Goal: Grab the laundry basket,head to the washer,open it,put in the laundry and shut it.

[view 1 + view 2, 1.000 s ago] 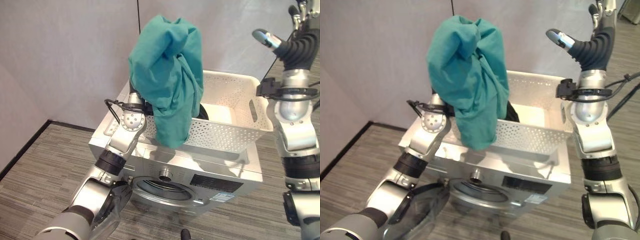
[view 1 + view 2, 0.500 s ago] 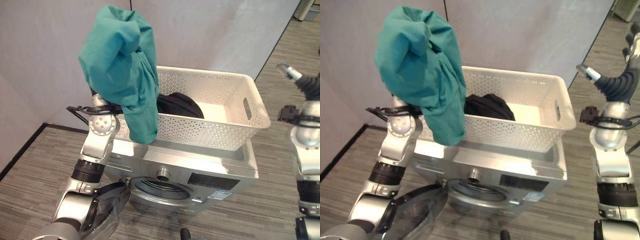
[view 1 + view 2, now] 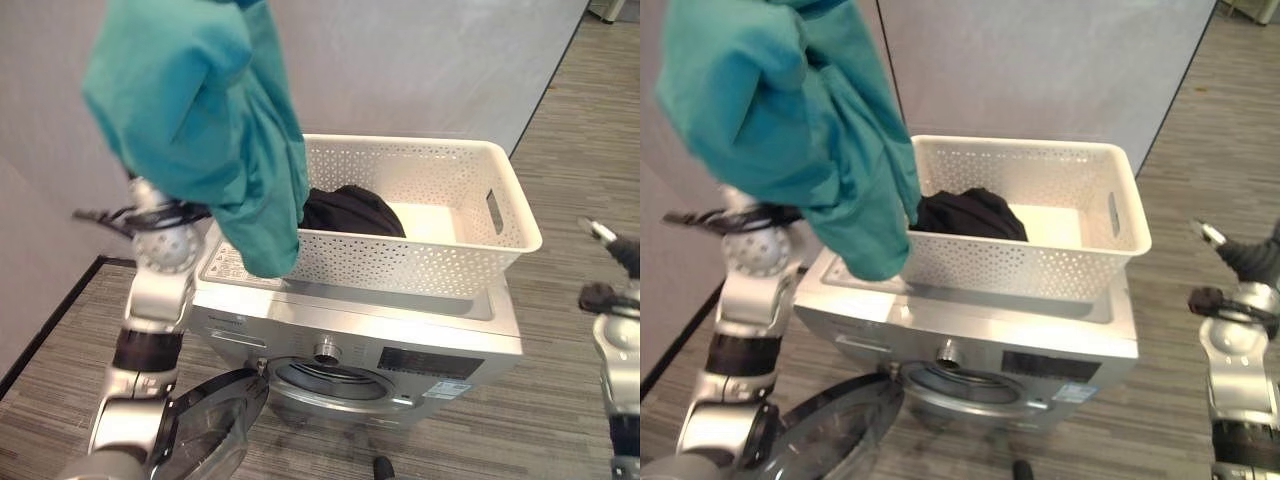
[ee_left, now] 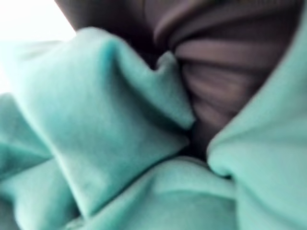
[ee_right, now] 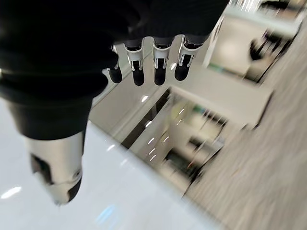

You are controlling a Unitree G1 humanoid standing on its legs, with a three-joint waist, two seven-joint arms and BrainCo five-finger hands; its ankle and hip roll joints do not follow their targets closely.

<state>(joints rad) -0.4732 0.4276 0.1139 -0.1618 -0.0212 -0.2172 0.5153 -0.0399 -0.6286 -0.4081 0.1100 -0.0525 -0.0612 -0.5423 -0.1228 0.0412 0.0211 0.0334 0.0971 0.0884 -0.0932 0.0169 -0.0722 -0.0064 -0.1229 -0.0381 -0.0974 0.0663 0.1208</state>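
Lifting the soft teal cloth (image 3: pixel 200 120) higher than a second ago, I've got it clear of the white holey plastic basket (image 3: pixel 470 250) on the shiny grey metal washer (image 3: pixel 400 350). My left hand (image 4: pixel 230 76) is buried in folds (can't tell its grip). Right hand (image 5: pixel 148 62) hangs relaxed, holding nothing. Round glass door (image 3: pixel 205 430) open; crumpled black clothing (image 3: pixel 350 210) waits inside the basket.

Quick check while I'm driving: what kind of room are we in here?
Probably a lab or office mock-up rather than a home laundry: a lone front-load washer stands on striped carpet flooring against plain grey partition panels, with a white laundry basket on top.
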